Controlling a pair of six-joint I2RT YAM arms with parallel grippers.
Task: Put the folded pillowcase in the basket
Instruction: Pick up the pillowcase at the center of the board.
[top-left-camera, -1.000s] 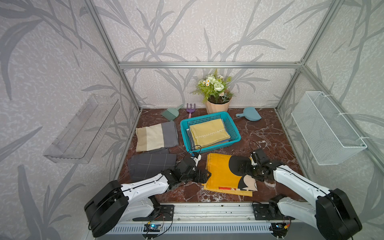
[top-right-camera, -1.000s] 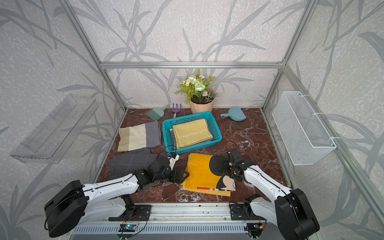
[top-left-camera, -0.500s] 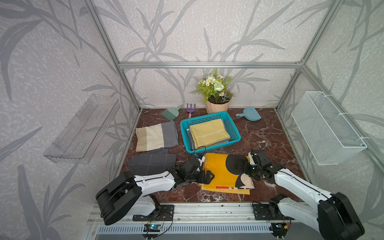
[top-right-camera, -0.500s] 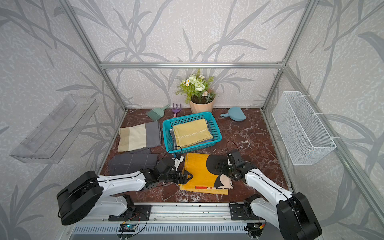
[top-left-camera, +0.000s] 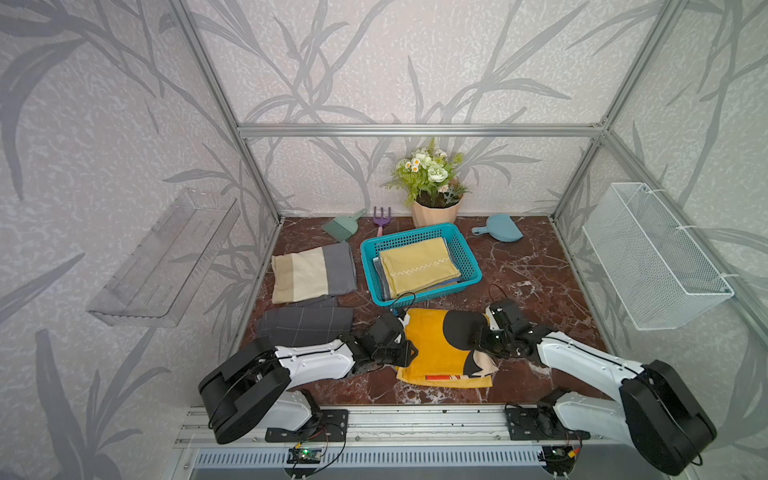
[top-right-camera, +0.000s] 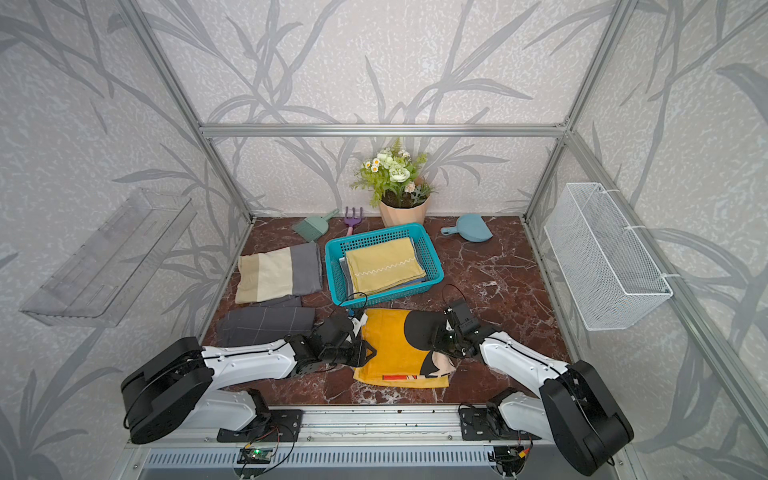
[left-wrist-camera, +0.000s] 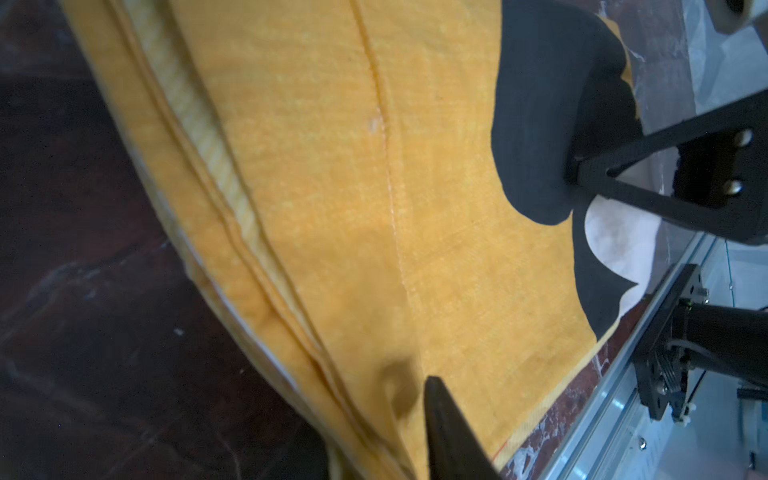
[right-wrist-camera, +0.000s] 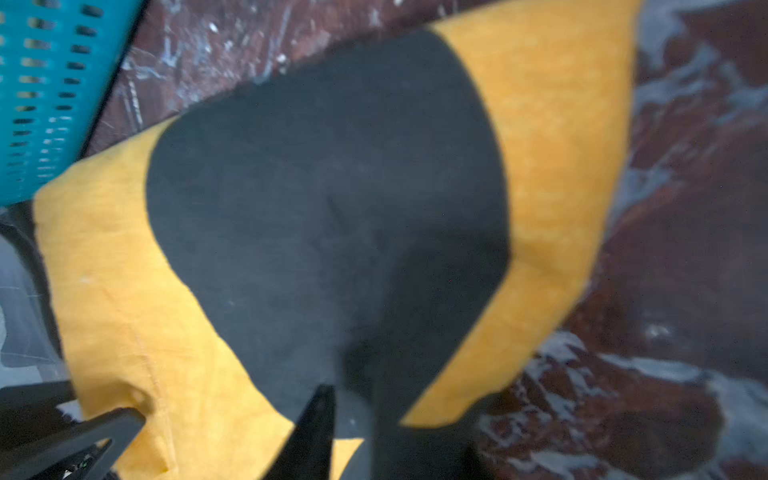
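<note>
**Both claws clamp the pillowcase beside the basket**

We see the folded pillowcase (top-left-camera: 436, 353), orange-yellow with large black patches, lying on the dark red marble tabletop (top-left-camera: 536, 286). It is at the near side of the teal basket (top-left-camera: 432, 294), outside it. Its far edge runs just beside the basket's front wall, and we cannot tell whether the two touch.

The left claw (top-left-camera: 409, 351) meets the pillowcase at its left edge. In the left wrist view one dark finger (left-wrist-camera: 446, 432) lies on top of the yellow cloth. The fabric puckers next to it, and the layered edge passes beneath it. The lower finger is hidden under the cloth, so we read this claw as closed on the pillowcase's edge.

The right claw (top-left-camera: 476, 340) reaches in from the opposite side, over the black patch on the right part of the cloth. The right wrist view is blurred. It shows one finger (right-wrist-camera: 320, 428) resting on the black area, with the cloth's edge passing below it. We take this claw as pinched on the pillowcase too. The two claws face each other across the cloth, well apart, with the yellow middle between them.

Inside the basket lies a paler yellow folded cloth (top-left-camera: 419, 268) with a white zigzag line, on top of other folded pieces.
</note>
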